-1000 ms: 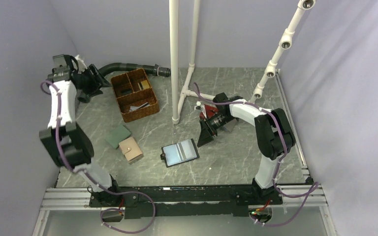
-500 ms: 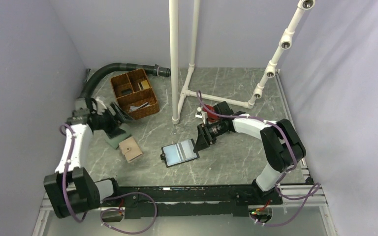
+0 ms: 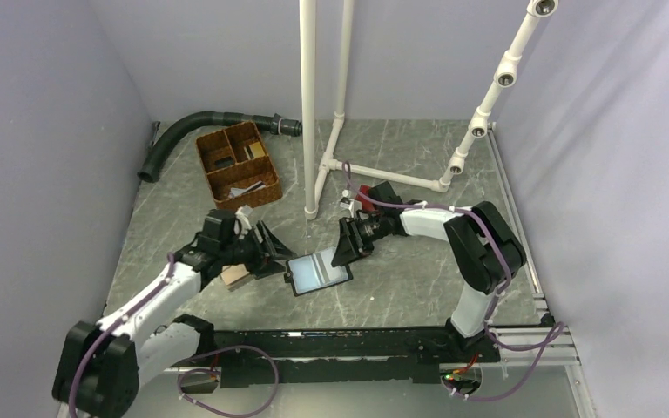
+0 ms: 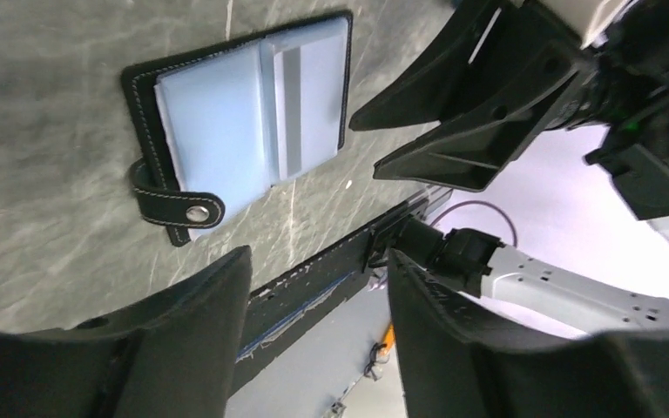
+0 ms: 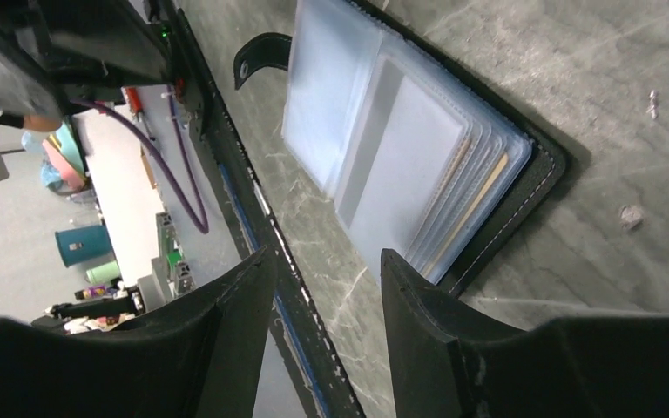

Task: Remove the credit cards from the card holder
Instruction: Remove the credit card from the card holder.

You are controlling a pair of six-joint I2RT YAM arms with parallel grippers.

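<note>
The card holder (image 3: 318,272) lies open on the table, black-edged, with clear light blue sleeves (image 5: 375,131) and a snap strap (image 4: 170,205). A thin tan edge of one of the credit cards (image 5: 486,187) shows between the stacked sleeves on its right half; the rest of the cards is hidden inside. My left gripper (image 3: 272,252) hovers just left of the holder, open and empty (image 4: 318,261). At the holder's right edge my right gripper (image 3: 346,247) is low, also open with nothing between its fingers (image 5: 327,257).
A brown wicker basket (image 3: 237,167) stands at the back left beside a black hose (image 3: 209,120). A beige wallet (image 3: 233,278) lies under my left arm. A red wallet (image 3: 364,192) sits behind my right gripper. White pipe frames (image 3: 310,104) rise at the back.
My left arm has swung from the back left corner down to the card holder's left side. My right gripper has stayed at the holder's right edge.
</note>
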